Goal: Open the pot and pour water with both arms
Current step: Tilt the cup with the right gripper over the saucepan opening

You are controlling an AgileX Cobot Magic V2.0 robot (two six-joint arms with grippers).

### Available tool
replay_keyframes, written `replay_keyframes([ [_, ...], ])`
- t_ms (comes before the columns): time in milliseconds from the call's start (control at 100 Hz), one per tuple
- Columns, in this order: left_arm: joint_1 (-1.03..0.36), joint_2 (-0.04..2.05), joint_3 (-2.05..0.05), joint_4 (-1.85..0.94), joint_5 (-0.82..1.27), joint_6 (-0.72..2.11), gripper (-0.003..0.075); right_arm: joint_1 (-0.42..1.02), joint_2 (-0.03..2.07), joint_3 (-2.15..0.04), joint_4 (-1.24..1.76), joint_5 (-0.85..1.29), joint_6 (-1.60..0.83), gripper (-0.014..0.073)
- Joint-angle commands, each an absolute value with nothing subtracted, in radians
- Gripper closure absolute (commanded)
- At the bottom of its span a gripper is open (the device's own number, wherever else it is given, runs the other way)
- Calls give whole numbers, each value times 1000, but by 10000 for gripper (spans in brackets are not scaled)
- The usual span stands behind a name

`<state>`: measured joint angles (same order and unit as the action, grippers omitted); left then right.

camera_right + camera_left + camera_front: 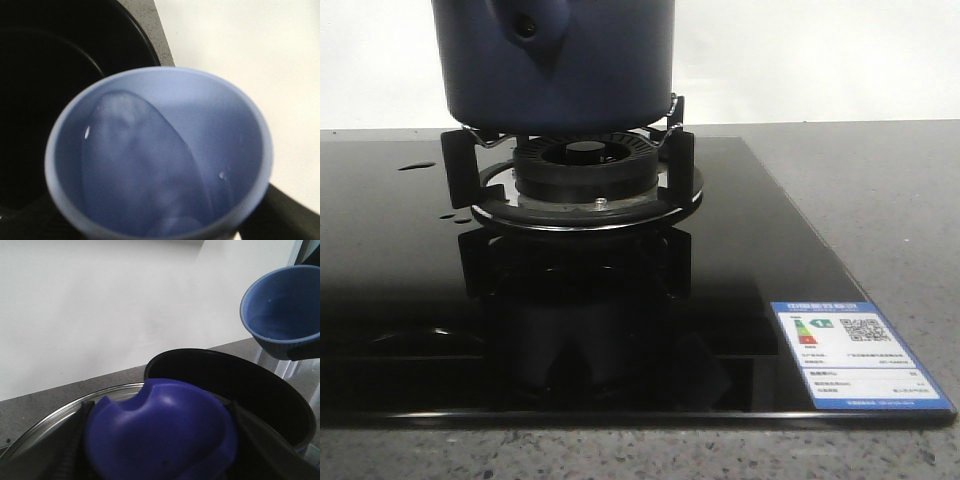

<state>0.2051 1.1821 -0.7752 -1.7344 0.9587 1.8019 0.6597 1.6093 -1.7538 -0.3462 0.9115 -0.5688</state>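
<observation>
The dark navy pot (555, 60) stands on the gas burner (585, 165), its top cut off in the front view. In the left wrist view the pot (235, 385) is open, its inside black. My left gripper (160, 452) is shut on the blue knob (160, 430) of the steel-rimmed lid (50, 417), held off to the pot's side. My right gripper (160, 232) is shut on a pale blue cup (160, 160) that holds water and is tilted over the pot's rim (125, 25). The cup also shows in the left wrist view (282, 310). Neither gripper shows in the front view.
The burner sits on a glossy black glass hob (400, 290) with black pan supports (460, 165). An energy label (855, 355) is stuck at the hob's front right corner. Grey speckled counter (900, 220) surrounds it, with a white wall behind.
</observation>
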Motion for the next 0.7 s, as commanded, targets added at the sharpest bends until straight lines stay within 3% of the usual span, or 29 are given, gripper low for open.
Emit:
replay_keyframes([
  [0, 198, 1158, -809, -1863, 1005, 1803, 471, 662, 1583, -1794, -391, 827, -579, 370],
  [690, 198, 1158, -809, -1863, 1005, 1803, 471, 690, 1627, -1841, -537, 811, -579, 370],
])
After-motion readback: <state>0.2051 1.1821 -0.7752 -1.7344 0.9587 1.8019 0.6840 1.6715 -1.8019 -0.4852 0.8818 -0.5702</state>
